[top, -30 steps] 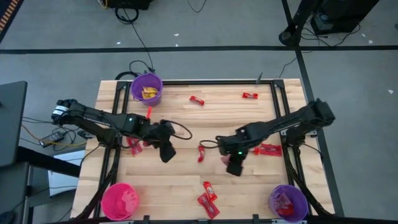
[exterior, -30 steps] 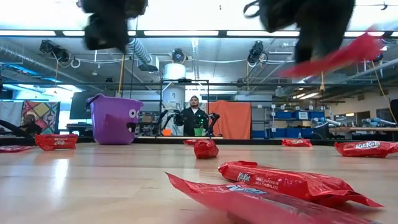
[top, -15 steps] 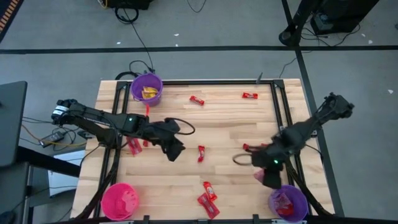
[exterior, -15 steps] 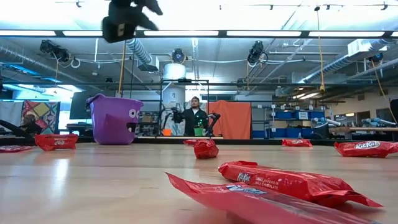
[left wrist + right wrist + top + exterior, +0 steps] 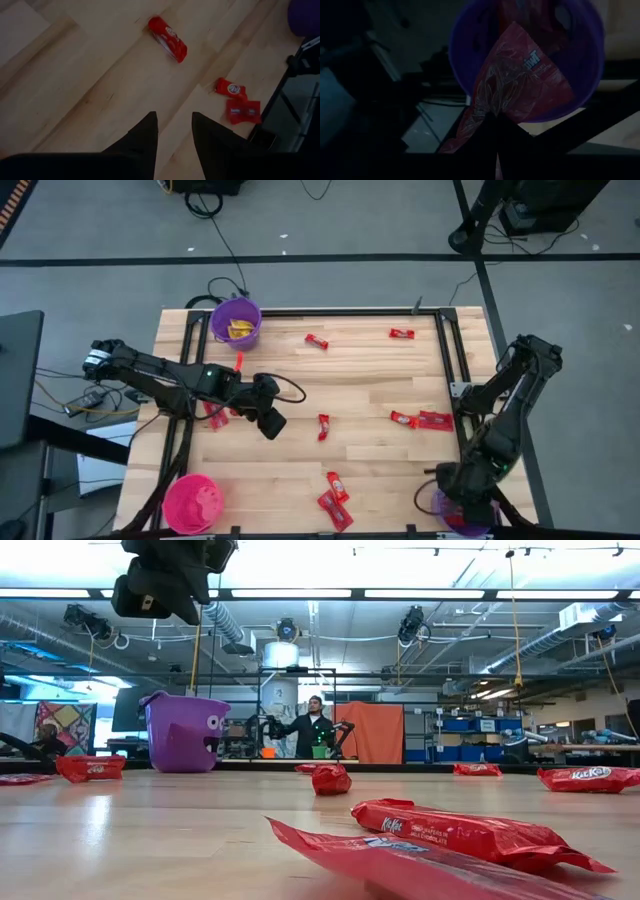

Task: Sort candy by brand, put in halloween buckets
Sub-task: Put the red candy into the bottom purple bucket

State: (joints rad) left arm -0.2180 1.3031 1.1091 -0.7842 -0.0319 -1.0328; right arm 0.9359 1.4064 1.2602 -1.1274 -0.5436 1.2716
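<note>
My right gripper [image 5: 463, 492] hangs over the purple bucket [image 5: 440, 503] at the table's near right corner, shut on a red candy packet [image 5: 520, 85]; in its wrist view the bucket's round mouth [image 5: 460, 65] lies right behind the packet. My left gripper [image 5: 268, 420] is open and empty above the table's left middle [image 5: 173, 120]. Loose red candy bars lie flat on the wood: one [image 5: 323, 426] just right of the left gripper, two [image 5: 403, 418] [image 5: 435, 420] toward the right. A second purple bucket [image 5: 236, 322] holding yellow packets stands far left, and a pink bucket [image 5: 192, 502] near left. My right gripper pinches the red packet by one end of its wrapper [image 5: 490, 117] between the two shut fingers. The packet is lifted clear and juts out past the fingertips over the bucket's mouth.
More red bars [image 5: 215, 415] lie at the far edge [image 5: 316, 340] [image 5: 402, 333], at the near edge [image 5: 335, 498] and under the left arm. A black frame rail [image 5: 448, 365] runs along the table's right side. In the low view a person [image 5: 314, 730] stands far behind the table.
My right gripper has carried the red packet from the table's middle toward the near right corner and now hangs over the purple bucket, still shut on it. My left gripper swung slightly right and back, staying open.
</note>
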